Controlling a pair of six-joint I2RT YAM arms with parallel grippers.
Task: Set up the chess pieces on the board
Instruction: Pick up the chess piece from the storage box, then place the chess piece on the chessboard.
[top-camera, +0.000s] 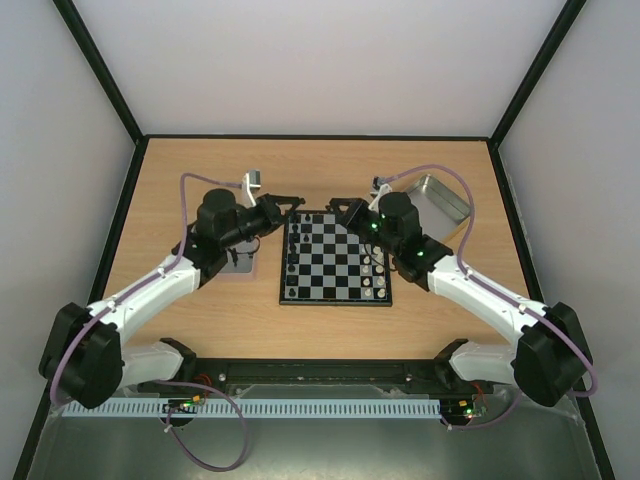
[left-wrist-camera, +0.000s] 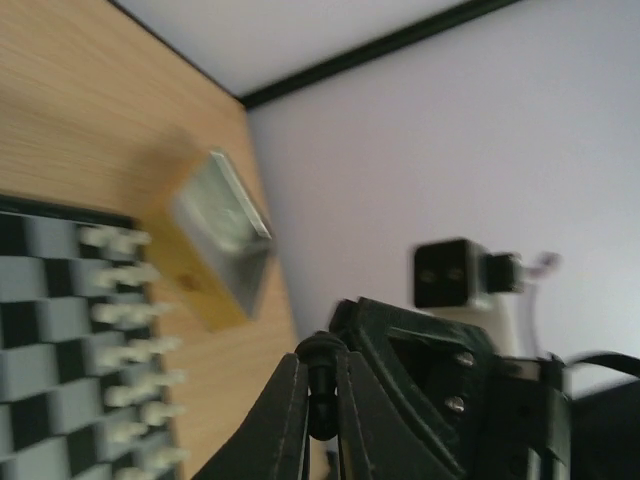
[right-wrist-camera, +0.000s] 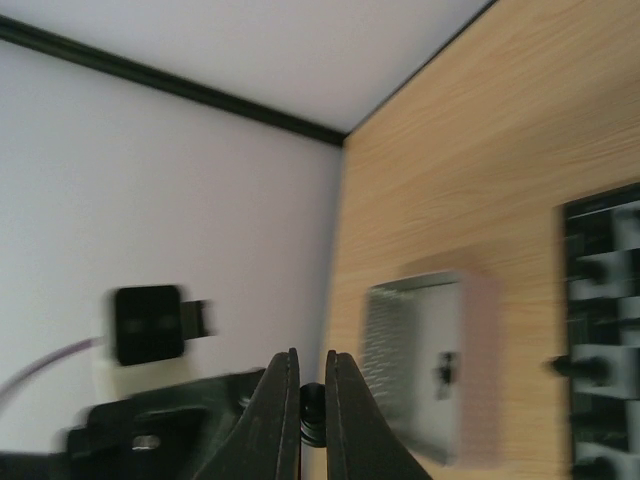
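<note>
Black chess pieces (top-camera: 291, 262) on board (top-camera: 335, 270) — jaws nearer.

Pale walls (top-camera: 320, 60), black trim (top-camera: 100, 70), wooden table (top-camera: 330, 330)

Black-and-grey checked board (top-camera: 335, 262), black pieces (top-camera: 294, 250), pale pieces (top-camera: 377, 272), shiny silver tray (top-camera: 445, 196), light wood-grain table (top-camera: 200, 170).
</note>
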